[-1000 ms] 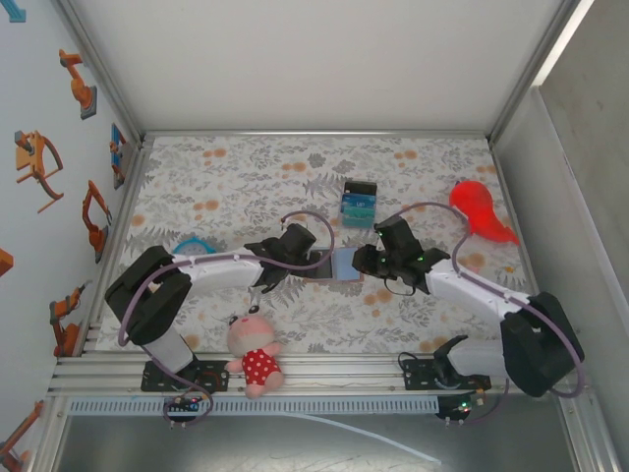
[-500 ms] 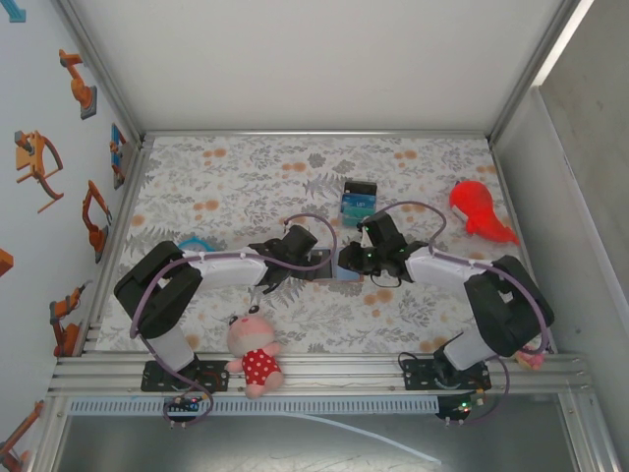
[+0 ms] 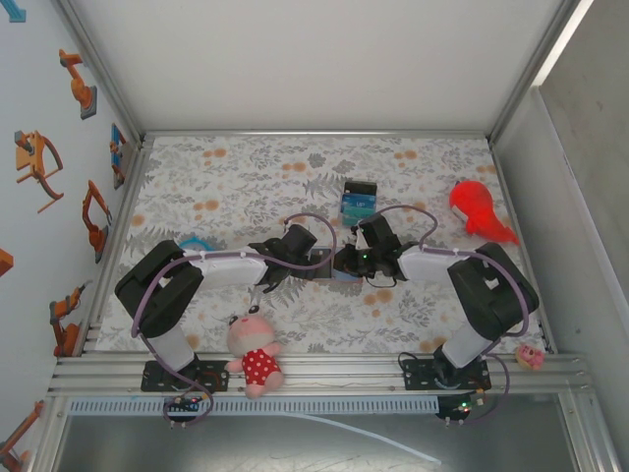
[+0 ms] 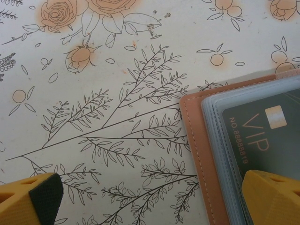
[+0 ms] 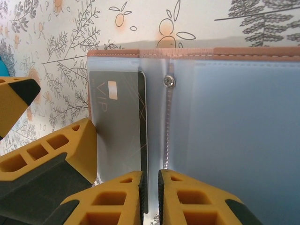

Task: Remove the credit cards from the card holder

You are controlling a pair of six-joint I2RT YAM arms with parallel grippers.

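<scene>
The card holder [image 3: 332, 271] lies open like a book on the floral mat, pinkish-tan edge [image 4: 199, 140] around blue-grey clear sleeves [image 5: 234, 122]. A dark credit card [image 5: 117, 122] marked VIP sits in the left sleeve, its bare right edge [image 5: 142, 140] poking out toward the spine. My right gripper [image 5: 150, 197] is over the spine, its jaws narrowed to a slit with that card edge between the pads. My left gripper [image 4: 150, 201] is wide open at the holder's left end, one fingertip [image 4: 272, 197] resting on the card's sleeve, the other [image 4: 33, 197] over the bare mat.
A black, blue and teal striped block [image 3: 359, 200] stands just behind the holder. A red object [image 3: 479, 208] lies at the right rear, a teal ring [image 3: 194, 243] at the left, a plush doll [image 3: 254, 352] at the front edge and a small pink item [image 3: 531, 356] front right.
The right arm has folded in and moved left over the holder's spine, and its jaws have narrowed around the card's edge. The left arm has stayed put, still open.
</scene>
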